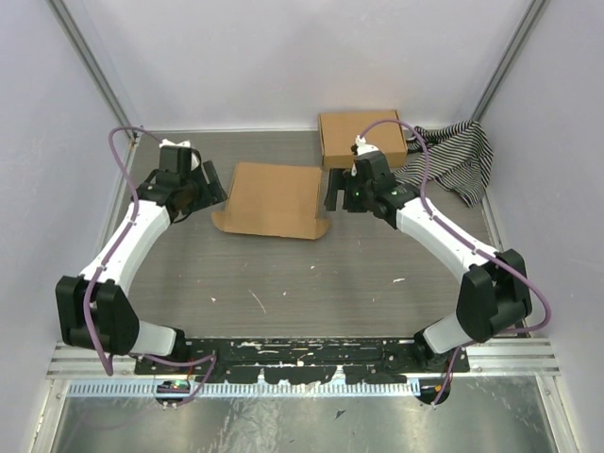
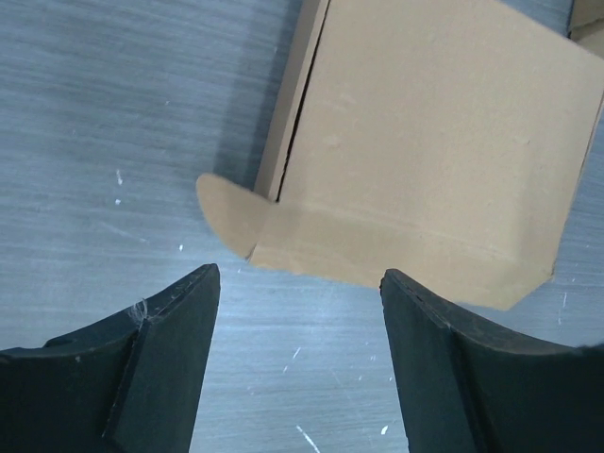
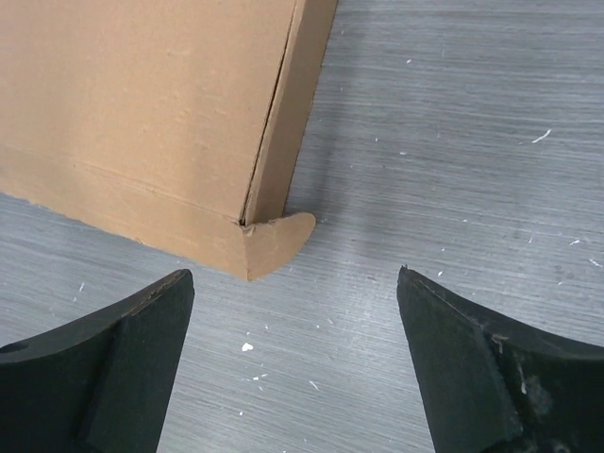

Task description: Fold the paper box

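Left end effector released, right end effector released, paper box between them, touching neither

Robotics lab test cell: plain white walls on metal frame posts enclose a scuffed grey counter, with a left arm and right arm bolted to its near edge.

The desk has a grey, wood-grained top flecked with small white scuffs and specks, most of them toward the near side. Plain pale walls close it in: a back wall, a left wall and a right wall. Slanting metal posts rise at the two back corners. A ribbed aluminium rail lies along the near edge, with a dull metal sheet below it. The light is soft and even, casting only faint shadows.
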`<control>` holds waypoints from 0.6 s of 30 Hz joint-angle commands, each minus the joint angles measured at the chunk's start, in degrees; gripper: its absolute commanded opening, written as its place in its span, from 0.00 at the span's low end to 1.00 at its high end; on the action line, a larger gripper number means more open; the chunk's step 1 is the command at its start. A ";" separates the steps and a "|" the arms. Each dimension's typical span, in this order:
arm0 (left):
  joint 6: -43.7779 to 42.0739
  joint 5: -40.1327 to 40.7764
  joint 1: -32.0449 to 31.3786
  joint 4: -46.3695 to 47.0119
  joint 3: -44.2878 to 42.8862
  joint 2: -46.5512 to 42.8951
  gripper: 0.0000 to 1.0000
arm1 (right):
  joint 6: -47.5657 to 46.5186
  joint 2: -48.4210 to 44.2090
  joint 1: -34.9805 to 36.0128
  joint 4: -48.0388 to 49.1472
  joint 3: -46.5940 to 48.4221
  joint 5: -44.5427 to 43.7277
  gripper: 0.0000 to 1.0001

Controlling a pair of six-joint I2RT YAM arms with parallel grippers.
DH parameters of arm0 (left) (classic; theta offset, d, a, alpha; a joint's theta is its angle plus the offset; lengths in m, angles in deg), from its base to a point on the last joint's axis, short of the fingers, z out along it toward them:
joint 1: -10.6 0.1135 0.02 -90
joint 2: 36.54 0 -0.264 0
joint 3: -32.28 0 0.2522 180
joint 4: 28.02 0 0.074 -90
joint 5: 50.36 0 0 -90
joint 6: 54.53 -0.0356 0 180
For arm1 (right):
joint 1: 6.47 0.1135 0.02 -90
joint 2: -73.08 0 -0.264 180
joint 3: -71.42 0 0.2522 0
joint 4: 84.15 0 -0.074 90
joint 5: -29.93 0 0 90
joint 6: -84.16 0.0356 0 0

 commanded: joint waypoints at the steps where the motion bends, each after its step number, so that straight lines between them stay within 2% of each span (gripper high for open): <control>1: -0.45 2.92 0.28 0.06 3.58 -3.32 0.76 | -0.24 -3.46 0.02 1.12 -1.43 2.85 0.93; 6: -0.98 3.07 0.33 -0.69 3.10 -2.03 0.80 | 2.15 -8.63 0.03 6.62 -9.65 2.43 0.99; 7: -0.16 4.02 0.31 -0.40 3.23 -1.65 0.86 | 2.34 -9.80 0.03 8.71 -12.21 3.52 1.00; 8: 1.63 5.94 0.42 -0.65 3.25 -1.09 0.99 | 2.73 -10.61 0.02 10.75 -14.61 4.34 1.00; 13: 2.24 4.62 0.55 4.98 4.22 1.73 0.98 | 5.00 -10.53 0.20 19.42 -21.76 8.04 1.00; 18: 2.78 6.22 0.81 12.81 4.28 5.54 0.98 | 4.26 -5.07 1.58 26.96 -21.22 7.84 1.00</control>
